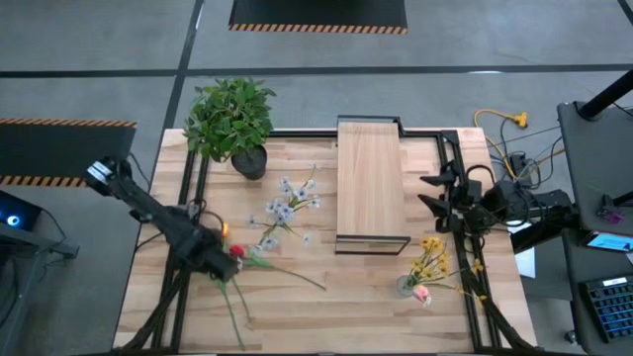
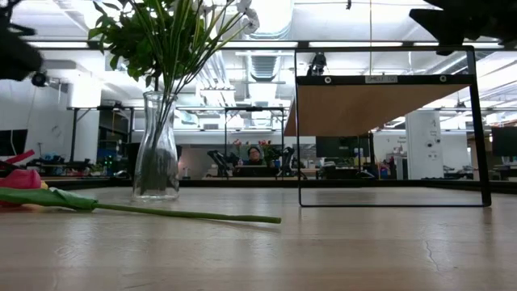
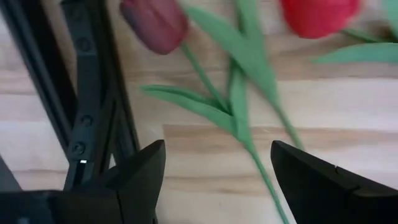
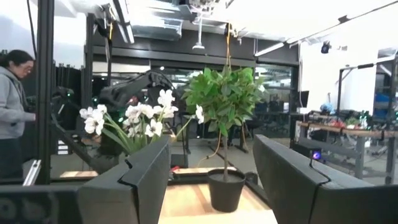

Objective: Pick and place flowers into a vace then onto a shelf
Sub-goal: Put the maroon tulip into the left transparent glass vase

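The left gripper point(image 1: 229, 265) is held with jaws apart over the tulips point(image 1: 240, 253) at the tabletop's point(image 1: 366, 297) seven o'clock. The right gripper point(image 1: 431, 195), jaws apart, is held at three o'clock beside the shelf point(image 1: 370, 178).

Left gripper point(image 3: 214, 171) was open, fingers point(image 3: 140, 177) spread wide and hovering over the wooden tabletop point(image 3: 348, 106). A green tulip stem point(image 3: 249, 134) with leaves ran between the fingers. Dark red tulip head point(image 3: 155, 25) and brighter red tulip head point(image 3: 318, 15) lay beyond. Black metal frame rail point(image 3: 87, 93) ran beside one finger.
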You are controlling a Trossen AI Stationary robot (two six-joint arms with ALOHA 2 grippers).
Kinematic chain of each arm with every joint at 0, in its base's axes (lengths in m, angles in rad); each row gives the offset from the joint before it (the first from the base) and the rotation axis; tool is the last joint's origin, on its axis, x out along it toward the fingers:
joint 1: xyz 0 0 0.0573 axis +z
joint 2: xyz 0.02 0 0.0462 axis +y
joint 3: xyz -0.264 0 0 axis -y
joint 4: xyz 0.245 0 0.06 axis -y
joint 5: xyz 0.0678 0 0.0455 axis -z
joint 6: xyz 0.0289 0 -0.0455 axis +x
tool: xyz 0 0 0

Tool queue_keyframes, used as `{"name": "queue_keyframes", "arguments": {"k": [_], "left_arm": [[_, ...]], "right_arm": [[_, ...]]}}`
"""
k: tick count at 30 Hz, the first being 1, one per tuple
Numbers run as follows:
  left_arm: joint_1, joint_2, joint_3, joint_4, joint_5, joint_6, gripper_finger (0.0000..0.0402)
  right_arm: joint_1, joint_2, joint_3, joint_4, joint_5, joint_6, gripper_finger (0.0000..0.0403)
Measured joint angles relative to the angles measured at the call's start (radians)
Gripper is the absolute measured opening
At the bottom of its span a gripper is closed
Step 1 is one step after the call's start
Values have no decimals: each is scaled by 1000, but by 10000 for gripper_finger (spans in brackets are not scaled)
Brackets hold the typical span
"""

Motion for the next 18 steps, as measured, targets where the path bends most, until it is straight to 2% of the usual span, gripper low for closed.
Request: {"name": "queue_keyframes", "arguments": {"k": [6,11,18], "left_arm": [[-64,144,1,64,0,-68,273],[-66,249,2,124,-1,-62,273],[-67,345,5,122,0,-44,273]], "right_arm": [[0,0,0,33,1,-17,219],[0,0,0,35,1,-17,219],[0,0,0,36,1,-24,219]]}}
